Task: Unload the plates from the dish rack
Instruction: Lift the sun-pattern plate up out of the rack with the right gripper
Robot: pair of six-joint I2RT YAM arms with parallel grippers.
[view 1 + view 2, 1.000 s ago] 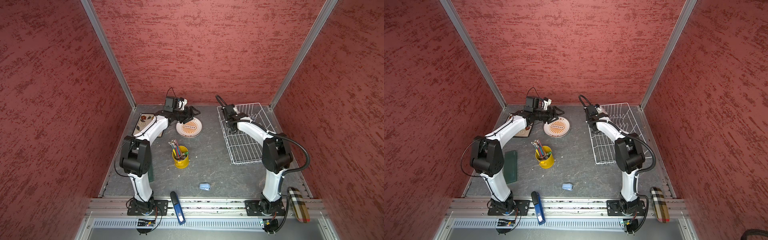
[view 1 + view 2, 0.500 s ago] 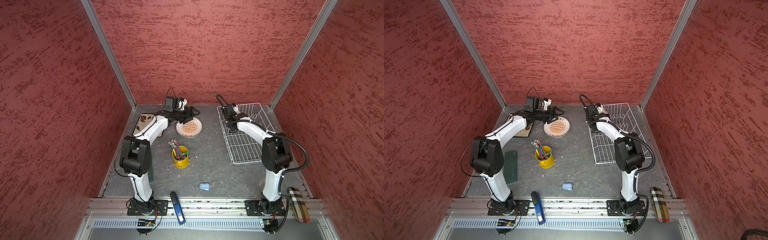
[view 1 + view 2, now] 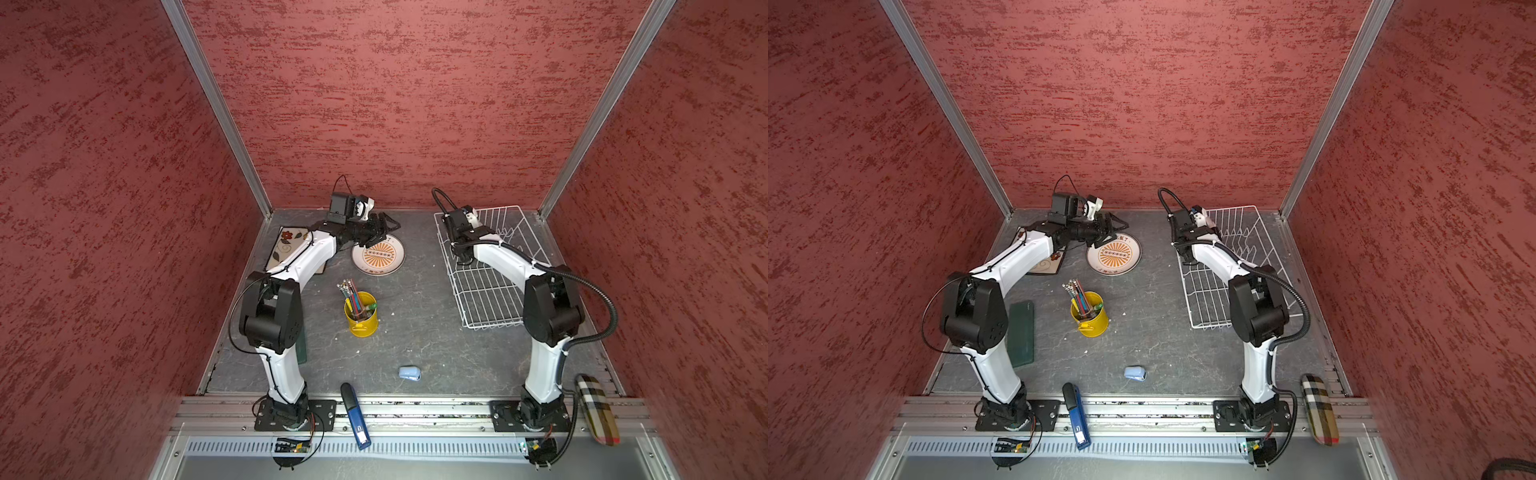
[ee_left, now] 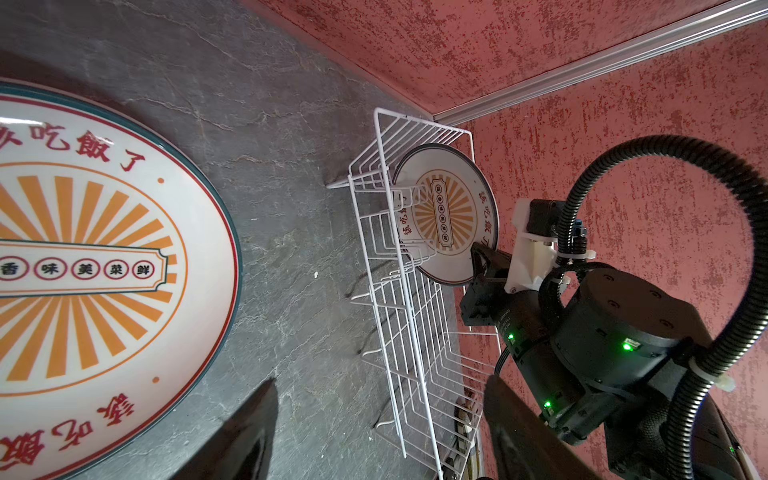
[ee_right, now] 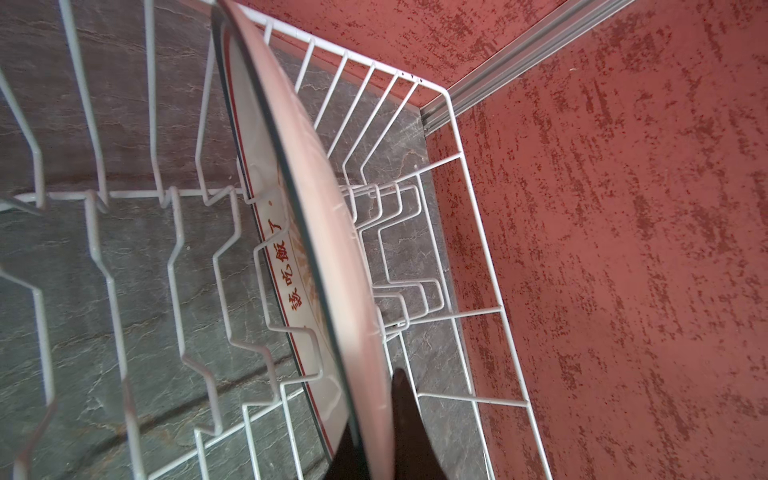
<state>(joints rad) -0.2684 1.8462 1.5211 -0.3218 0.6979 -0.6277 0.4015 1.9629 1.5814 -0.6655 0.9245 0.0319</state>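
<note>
The right gripper [image 5: 378, 444] is clamped narrow on the rim of 1 upright round plate [image 4: 444, 216], with a dark finger on each side of the edge. This plate stands slightly tilted between the prongs at the far end of the dish rack [image 3: 486, 286], which sits on the right side of the table [image 3: 419, 332] near the back corner. In both top views the right arm hides the plate. The left gripper [image 3: 388, 230] hovers with its jaws spread wide, and the left wrist view shows bare table between its fingers [image 4: 249, 436]. It hangs over the far edge of the flat round plate [image 3: 379, 255], which lies face up on the table, left of the rack. 1 square plate [image 3: 286, 245] lies flat further left, partly under the left arm. A yellow cup [image 3: 362, 318] stands nearer the front.
</note>
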